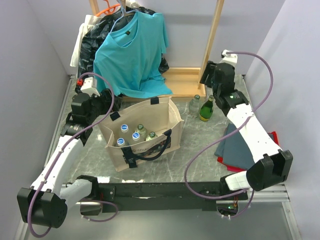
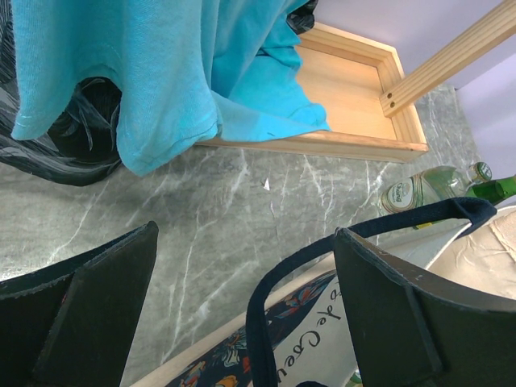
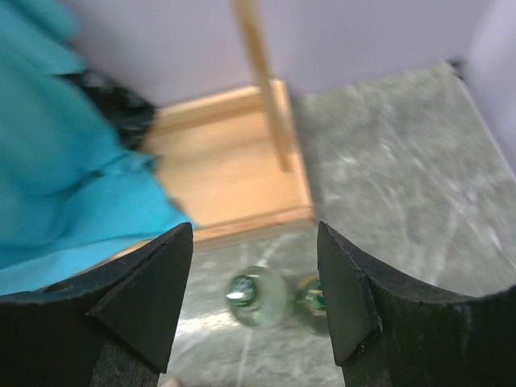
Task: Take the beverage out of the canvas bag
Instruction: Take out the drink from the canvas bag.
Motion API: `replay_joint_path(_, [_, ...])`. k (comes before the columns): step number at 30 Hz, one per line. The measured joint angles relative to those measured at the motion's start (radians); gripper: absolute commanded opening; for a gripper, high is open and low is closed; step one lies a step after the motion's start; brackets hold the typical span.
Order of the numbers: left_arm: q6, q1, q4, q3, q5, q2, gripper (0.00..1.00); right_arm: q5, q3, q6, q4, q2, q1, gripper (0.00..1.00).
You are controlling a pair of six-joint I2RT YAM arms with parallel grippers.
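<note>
black-fingered left gripper [image 2: 246,234] and right gripper [image 3: 255,234] hang spread and empty, capped beverage bottles [image 1: 135,136] not yet lifted from the boxy beige canvas bag [image 1: 150,152], two glass bottles [image 1: 205,110] standing just outside it.

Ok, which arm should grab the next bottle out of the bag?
Left. The left gripper, open, hovers by the canvas bag's far rim, close to the bottles inside. The right gripper, also open, is off above the two bottles standing outside on the table.

Grey marble table [image 1: 200,155] carries: canvas bag [image 1: 157,114] at centre; clear bottle [image 1: 194,105] and green bottle [image 1: 206,109] right of centre; folded cloths [image 1: 240,150] at right; wooden rack base [image 1: 182,82] at upper centre.
</note>
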Motion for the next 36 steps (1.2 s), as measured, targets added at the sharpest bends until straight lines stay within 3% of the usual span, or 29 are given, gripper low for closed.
replay_joint_path(8, [0.0, 0.0, 0.0, 0.0, 0.001, -0.005, 0.96, -0.18, 0.208, -0.08, -0.18, 0.007, 0.127, 0.71])
replay_joint_path(16, [0.0, 0.0, 0.0, 0.0, 0.002, -0.005, 0.96, -0.222, 0.418, -0.155, -0.308, 0.111, 0.324, 0.71])
replay_joint_path(28, [0.0, 0.0, 0.0, 0.0, 0.001, -0.005, 0.96, -0.305, 0.584, -0.19, -0.468, 0.209, 0.414, 0.72])
replay_joint_path(36, [0.0, 0.0, 0.0, 0.0, 0.001, -0.005, 0.96, -0.341, 0.598, -0.2, -0.526, 0.213, 0.458, 0.72])
